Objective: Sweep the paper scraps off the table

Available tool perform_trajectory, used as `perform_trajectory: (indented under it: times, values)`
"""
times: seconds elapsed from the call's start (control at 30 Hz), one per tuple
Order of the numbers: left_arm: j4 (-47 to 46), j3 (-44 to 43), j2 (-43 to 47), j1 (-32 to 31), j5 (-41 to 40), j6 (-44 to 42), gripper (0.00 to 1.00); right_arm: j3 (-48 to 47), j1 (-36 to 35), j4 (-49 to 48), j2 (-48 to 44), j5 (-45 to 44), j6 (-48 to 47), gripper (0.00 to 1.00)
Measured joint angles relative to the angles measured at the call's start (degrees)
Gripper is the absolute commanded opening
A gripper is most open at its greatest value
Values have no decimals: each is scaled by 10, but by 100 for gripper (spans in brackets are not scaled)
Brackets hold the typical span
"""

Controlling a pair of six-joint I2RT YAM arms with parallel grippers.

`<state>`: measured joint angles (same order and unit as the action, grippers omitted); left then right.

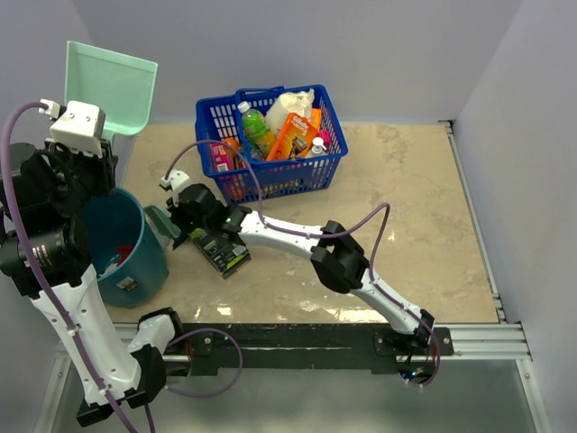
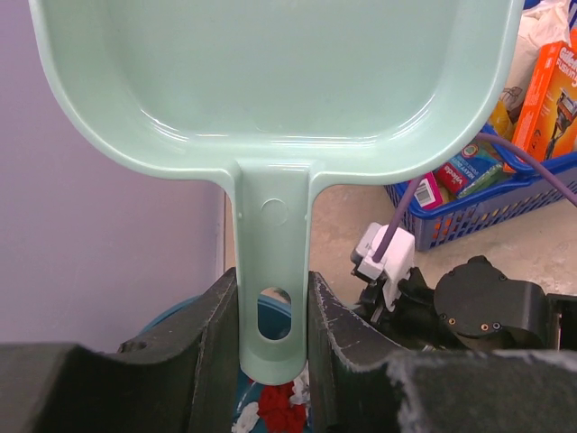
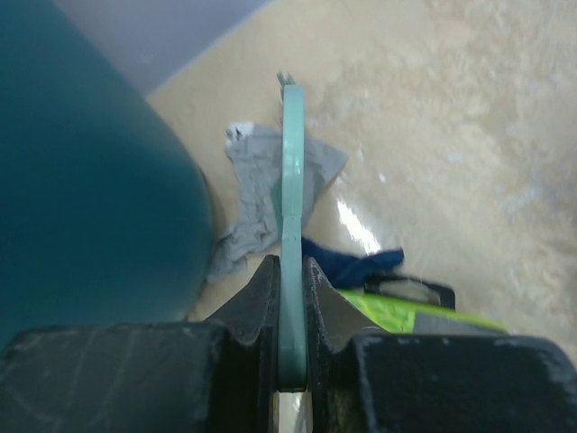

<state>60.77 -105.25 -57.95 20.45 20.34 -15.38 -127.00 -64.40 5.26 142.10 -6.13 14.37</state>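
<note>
My left gripper (image 2: 273, 307) is shut on the handle of the mint-green dustpan (image 2: 270, 81) and holds it raised and tipped above the round teal bucket (image 1: 135, 262). The pan looks empty. Red and white paper scraps (image 2: 279, 406) lie inside the bucket. My right gripper (image 3: 289, 280) is shut on the thin mint-green brush (image 3: 291, 162), low on the table (image 1: 406, 198) beside the bucket. A grey paper scrap (image 3: 257, 194) and a dark blue scrap (image 3: 356, 263) lie on the table just past the brush.
A flat black-and-green packet (image 1: 221, 251) lies right of my right gripper (image 1: 178, 219). A blue basket (image 1: 270, 140) full of groceries stands at the back. The bucket wall (image 3: 90, 180) is close on the brush's left.
</note>
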Motion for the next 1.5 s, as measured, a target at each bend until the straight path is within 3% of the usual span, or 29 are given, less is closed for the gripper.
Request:
perform_trajectory:
  times: [0.37, 0.7, 0.93, 1.07, 1.5]
  values:
    - [-48, 70, 26, 0, 37, -2, 0, 135, 2, 53, -122, 22, -6, 0]
    - [-96, 112, 28, 0, 77, -3, 0, 269, 1, 102, -244, 73, -92, 0]
    - [-106, 112, 31, -4, 81, -14, 0, 258, 8, 130, -295, 152, -158, 0]
    - [-104, 109, 33, -6, 82, -22, 0, 220, 8, 197, -296, 181, -204, 0]
    - [-102, 109, 32, -7, 86, -23, 0, 285, 32, 404, -371, 158, -367, 0]
